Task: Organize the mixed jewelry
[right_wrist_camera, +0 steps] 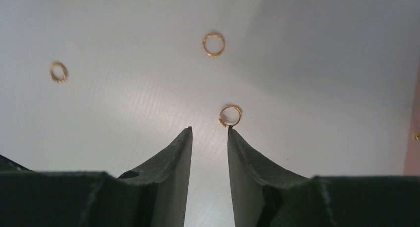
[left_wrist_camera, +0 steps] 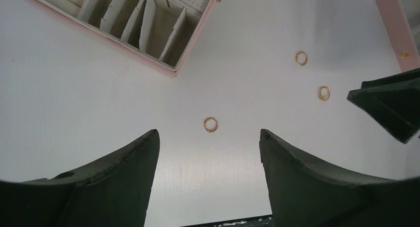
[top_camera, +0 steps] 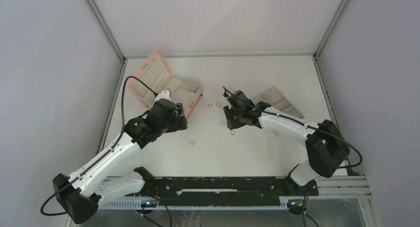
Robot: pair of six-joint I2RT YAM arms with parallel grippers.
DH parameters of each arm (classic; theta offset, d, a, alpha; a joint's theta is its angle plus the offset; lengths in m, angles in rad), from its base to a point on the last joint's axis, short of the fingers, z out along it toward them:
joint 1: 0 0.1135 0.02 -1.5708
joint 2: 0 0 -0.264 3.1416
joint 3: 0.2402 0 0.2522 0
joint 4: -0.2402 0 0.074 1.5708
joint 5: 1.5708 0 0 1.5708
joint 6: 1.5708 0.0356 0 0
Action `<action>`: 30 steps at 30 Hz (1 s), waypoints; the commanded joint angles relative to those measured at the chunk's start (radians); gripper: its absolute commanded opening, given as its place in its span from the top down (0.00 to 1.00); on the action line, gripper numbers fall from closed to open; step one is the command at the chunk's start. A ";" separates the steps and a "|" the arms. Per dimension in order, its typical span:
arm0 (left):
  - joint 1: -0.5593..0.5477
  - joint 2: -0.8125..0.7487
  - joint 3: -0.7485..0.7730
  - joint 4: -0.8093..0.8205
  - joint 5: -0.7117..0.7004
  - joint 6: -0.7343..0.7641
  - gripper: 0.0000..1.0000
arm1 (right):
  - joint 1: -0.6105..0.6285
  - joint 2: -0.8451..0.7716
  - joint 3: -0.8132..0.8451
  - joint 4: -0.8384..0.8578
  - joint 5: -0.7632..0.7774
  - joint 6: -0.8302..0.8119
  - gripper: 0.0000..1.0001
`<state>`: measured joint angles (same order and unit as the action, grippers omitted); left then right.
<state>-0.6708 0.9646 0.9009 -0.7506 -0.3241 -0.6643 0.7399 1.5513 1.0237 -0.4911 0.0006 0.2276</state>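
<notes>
Right wrist view: the right hand (right_wrist_camera: 208, 130) has its two dark fingers (right_wrist_camera: 168, 157) drawn close together. A narrow strip of white desk (right_wrist_camera: 124, 103) shows between them and nothing is pinched. Just past one fingertip lies a tiny thin round ring of orange-copper metal (right_wrist_camera: 230, 116), so near the tip that I cannot tell whether they touch. A second ring (right_wrist_camera: 213, 44) lies farther ahead and a third ring (right_wrist_camera: 59, 72) well off to one side, both flat on the desk.

Left wrist view has the left hand (left_wrist_camera: 209, 135) spread wide and holding nothing, hovering over the desk. A lone ring (left_wrist_camera: 210, 124) lies flat just ahead of the gap between its fingers, touching neither.

Seen from the top external view, all five rings lie loose on bare desk around the middle. They sit between an open pink quilted box (top_camera: 148, 73) with beige divided compartments and a beige compartmented tray (top_camera: 282, 100). The box is toward the far left corner with its lid raised, and the tray is toward the right edge. A far ring (top_camera: 210, 105) and its neighbour ring (top_camera: 218, 104) lie side by side, closest to the far edge. A hand-side ring (top_camera: 223, 123) lies right by the right hand, and a lower ring (top_camera: 233, 133) lies just beside it toward the near edge. The lone ring is the one closest to the near edge, out in front of the left hand, which is beside the box's near corner.
</notes>
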 commanded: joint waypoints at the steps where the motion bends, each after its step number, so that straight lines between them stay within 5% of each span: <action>1: 0.007 0.000 0.028 0.028 0.016 -0.001 0.21 | -0.050 -0.058 -0.019 -0.005 0.167 0.313 0.60; 6: 0.006 -0.003 0.018 0.028 0.022 0.002 0.21 | -0.084 -0.050 -0.069 0.010 0.155 0.480 0.58; 30: 0.006 -0.014 -0.008 0.034 0.037 -0.001 0.21 | -0.054 0.203 0.015 0.050 0.014 0.245 0.58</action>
<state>-0.6708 0.9668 0.8993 -0.7433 -0.2985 -0.6640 0.6708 1.7042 0.9840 -0.4576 0.0422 0.5709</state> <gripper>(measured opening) 0.787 0.420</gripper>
